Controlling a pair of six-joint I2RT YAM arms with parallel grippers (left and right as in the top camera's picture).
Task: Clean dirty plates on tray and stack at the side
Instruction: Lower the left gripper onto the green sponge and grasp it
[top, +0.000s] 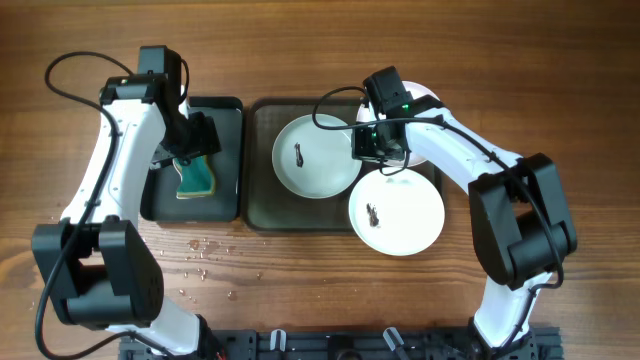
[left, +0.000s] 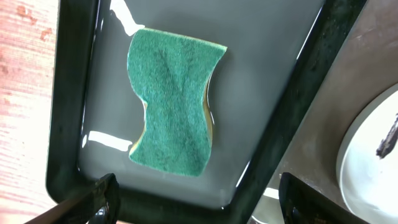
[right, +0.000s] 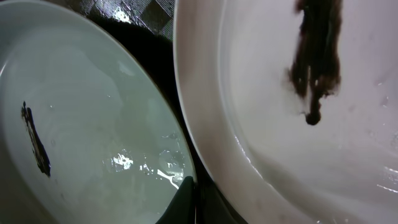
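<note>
Three white plates show from overhead. One (top: 316, 155) lies on the dark tray (top: 262, 205), one (top: 397, 212) overlaps the tray's front right corner, and a third (top: 428, 110) is mostly hidden under my right arm. The first two each carry a black smear. My right gripper (top: 378, 147) is shut on the rim of the bluish plate; in its wrist view one finger (right: 194, 198) sits in the gap between the bluish plate (right: 93, 118) and the other smeared plate (right: 280, 143). My left gripper (left: 202, 208) hangs open above a green sponge (left: 174, 106).
The sponge (top: 195, 178) lies in a small glossy black tray (top: 228, 115) holding water, left of the big tray. Water drops (top: 205, 250) dot the wood in front of it. A black rack (top: 340, 345) runs along the table's front edge.
</note>
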